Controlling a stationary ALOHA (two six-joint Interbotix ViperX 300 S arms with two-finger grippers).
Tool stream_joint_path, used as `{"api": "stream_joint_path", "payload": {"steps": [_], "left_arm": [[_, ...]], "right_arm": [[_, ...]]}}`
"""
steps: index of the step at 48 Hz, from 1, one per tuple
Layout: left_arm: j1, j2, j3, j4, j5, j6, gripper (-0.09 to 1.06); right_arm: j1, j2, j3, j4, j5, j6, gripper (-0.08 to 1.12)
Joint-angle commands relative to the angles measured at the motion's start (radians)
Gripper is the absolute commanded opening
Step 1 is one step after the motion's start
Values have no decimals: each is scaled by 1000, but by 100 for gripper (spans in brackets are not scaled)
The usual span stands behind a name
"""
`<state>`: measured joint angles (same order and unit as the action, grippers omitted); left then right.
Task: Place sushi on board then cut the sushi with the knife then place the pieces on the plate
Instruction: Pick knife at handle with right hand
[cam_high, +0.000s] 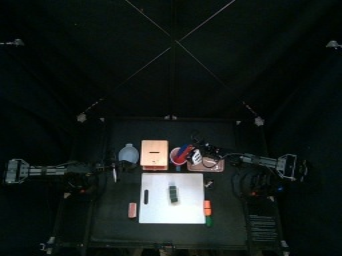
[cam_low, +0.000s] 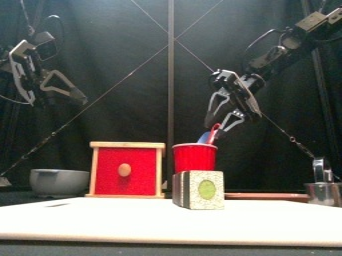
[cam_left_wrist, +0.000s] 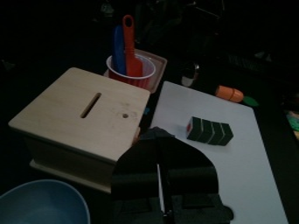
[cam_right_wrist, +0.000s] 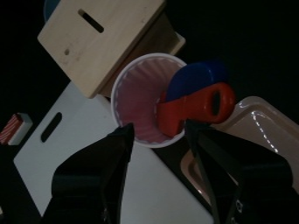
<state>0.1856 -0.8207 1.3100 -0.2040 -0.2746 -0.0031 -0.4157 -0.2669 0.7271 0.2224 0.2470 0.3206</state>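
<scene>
Up above the red cup (cam_low: 195, 158), the right claw (cam_low: 227, 108) is hanging with its jaws spread wide and nothing between them. Its tips are pointing down at the handles of the red knife (cam_right_wrist: 197, 107) and the blue knife (cam_right_wrist: 201, 77), which are standing in the cup. Whether a tip is touching a handle cannot be told.

The cup is standing just beside the wooden box (cam_low: 127, 170), on its right, and the box is showing its red drawer front to the table's front. A pink tray (cam_right_wrist: 267, 131) is lying on the cup's other side. A blue-grey bowl (cam_low: 59, 181) is sitting left of the box.

The sushi (cam_high: 175, 193) is lying in one piece on the white board (cam_high: 160, 215), near its middle, well in front of the cup and the box. An orange toy (cam_high: 207, 207) is lying at the board's right edge.

The left claw (cam_left_wrist: 163, 179) is resting over the table's left side, behind the board, with its jaws pressed together and holding nothing.
</scene>
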Motion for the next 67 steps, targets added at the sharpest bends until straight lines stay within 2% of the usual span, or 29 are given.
{"api": "stream_joint_path", "payload": {"steps": [1,11,26,36,45,51,67], "left_arm": [[3,3,-17,-2,-3,0,-2],[8,3,-15,-2,0,3,-2],[14,3,-17,0,2,3,-2],[17,3,-15,-2,2,2,-2],[17,3,-14,-2,2,0,-2],[18,3,-14,-2,2,2,-2],[25,3,-8,-2,2,2,-2]], "right_arm": [[-11,-44,-38,-21,64,38,85],[-26,-81,-48,-57,247,58,85],[-164,-146,-137,-78,403,38,85],[-192,-75,-256,-57,575,-54,85],[-213,2,-339,103,618,-204,85],[-247,41,-382,161,652,-279,85],[-318,196,-545,176,842,-376,85]]}}
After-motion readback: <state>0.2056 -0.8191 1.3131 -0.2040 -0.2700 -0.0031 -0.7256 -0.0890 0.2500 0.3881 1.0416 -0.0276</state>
